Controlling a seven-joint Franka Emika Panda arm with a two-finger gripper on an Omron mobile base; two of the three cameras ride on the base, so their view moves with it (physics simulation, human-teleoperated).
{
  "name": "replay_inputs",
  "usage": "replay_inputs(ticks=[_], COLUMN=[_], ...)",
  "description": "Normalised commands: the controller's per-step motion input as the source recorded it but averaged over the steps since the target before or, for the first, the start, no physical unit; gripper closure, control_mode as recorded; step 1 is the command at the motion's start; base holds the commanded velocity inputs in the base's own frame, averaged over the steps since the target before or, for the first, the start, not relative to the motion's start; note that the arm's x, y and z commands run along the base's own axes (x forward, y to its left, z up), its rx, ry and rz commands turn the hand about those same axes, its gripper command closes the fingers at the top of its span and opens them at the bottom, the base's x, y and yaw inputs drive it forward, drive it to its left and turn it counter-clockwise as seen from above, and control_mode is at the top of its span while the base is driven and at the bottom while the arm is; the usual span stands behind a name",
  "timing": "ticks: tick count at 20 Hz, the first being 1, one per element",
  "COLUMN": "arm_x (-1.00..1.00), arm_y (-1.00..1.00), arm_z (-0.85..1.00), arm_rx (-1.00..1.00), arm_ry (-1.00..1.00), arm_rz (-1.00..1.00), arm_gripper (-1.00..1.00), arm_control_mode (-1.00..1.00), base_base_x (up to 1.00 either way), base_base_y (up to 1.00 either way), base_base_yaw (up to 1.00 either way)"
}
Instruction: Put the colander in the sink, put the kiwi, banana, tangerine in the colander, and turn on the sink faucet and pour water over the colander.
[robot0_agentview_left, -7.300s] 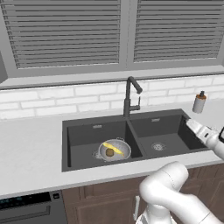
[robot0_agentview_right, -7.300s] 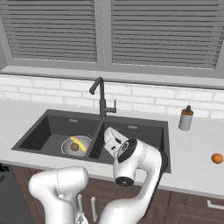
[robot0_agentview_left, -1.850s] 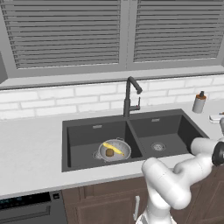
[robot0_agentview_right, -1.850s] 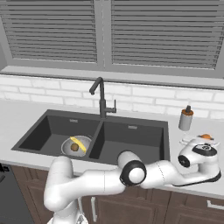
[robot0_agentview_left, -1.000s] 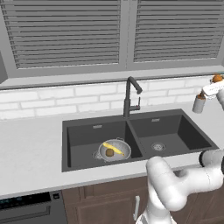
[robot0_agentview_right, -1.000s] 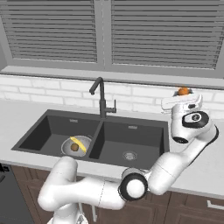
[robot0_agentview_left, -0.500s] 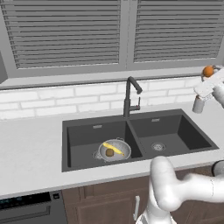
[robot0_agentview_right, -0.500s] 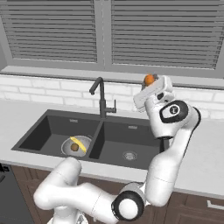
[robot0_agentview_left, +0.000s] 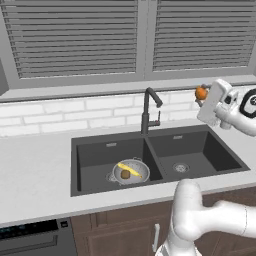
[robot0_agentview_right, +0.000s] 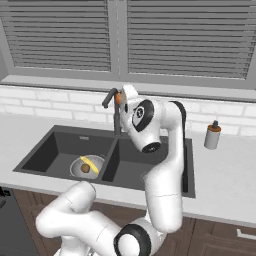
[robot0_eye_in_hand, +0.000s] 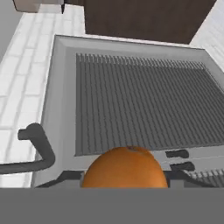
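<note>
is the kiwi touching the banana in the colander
Touching. In the left base view the kiwi sits right against the banana inside the colander, with no gap between them.

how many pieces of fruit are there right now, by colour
Orange: 1, the tangerine held up in the gripper
Yellow: 1, the banana in the colander
Brown: 1, the kiwi in the colander beside the banana
Total: 3
</note>
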Motion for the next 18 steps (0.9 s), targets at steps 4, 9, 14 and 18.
replay_inputs(ticks=[4,9,14,18], arm_x=[-0.41,-0.22,-0.06,0.03], arm_y=[1.0,1.0,1.0,0.96], arm_z=[0.0,-0.04,-0.2,-0.4], arm_rx=[-0.97,-1.0,-1.0,-0.99], arm_ry=[0.15,0.38,0.56,0.83], arm_rz=[0.0,0.03,0.07,0.08], arm_gripper=[1.0,1.0,1.0,1.0], arm_control_mode=[-1.0,-1.0,-1.0,-1.0], base_base_x=[0.0,0.0,0.0,0.0], base_base_y=[0.0,0.0,0.0,0.0], base_base_yaw=[0.0,0.0,0.0,0.0])
